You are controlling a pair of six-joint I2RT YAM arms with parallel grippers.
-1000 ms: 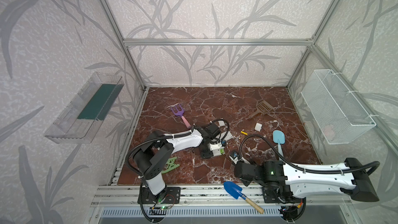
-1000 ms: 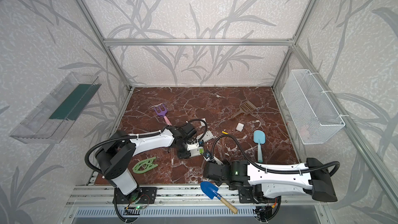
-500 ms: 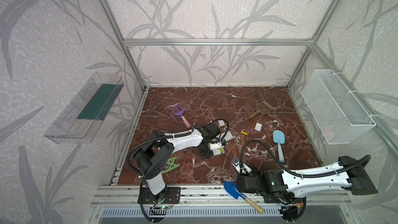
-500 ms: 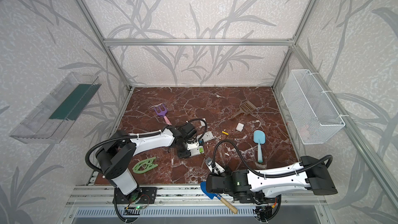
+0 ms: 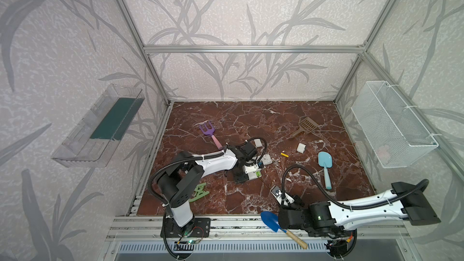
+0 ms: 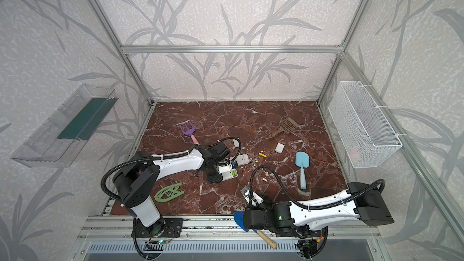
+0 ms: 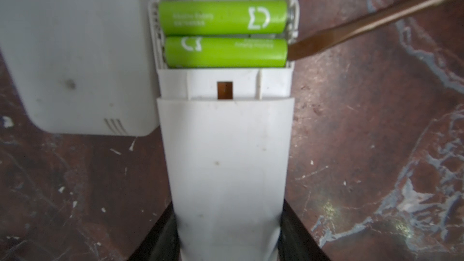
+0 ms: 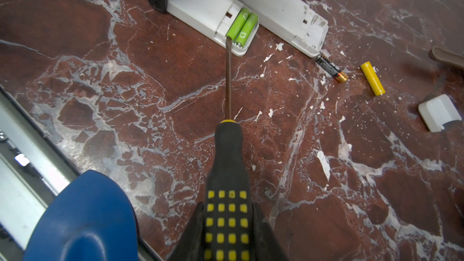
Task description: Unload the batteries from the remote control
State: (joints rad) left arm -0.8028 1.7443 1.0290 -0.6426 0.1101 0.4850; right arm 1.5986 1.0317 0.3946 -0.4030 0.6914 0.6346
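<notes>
Left wrist view shows the left hand clamped on the sides of a long white plastic remote control, which lies back-up on the red-brown marble table with its battery bay uncovered. Two light green cylindrical batteries sit side by side in the bay, and neither is lifted. The right hand grasps a black-and-yellow-handled screwdriver by the handle. The flat blade tip rests against the end of the battery nearer the remote's body, at the bay wall. A loose yellow cylindrical battery and a black-and-copper battery lie on the table near each other, beyond a second white remote housing that lies just beside the first. The step in hand appears to be levering out the nearer green battery. Several faults are possible:

- The blade may slip off the rounded battery end and skid across the casing, because its purchase is narrow.
- Excess leverage may chip the thin bay wall; white flakes already lie scattered on the table.
- The remote may tilt or twist under the prying load, because the left hand holds only the far end.
- A freed battery may spring out under contact pressure, roll away, or jam against the adjacent housing.
</notes>
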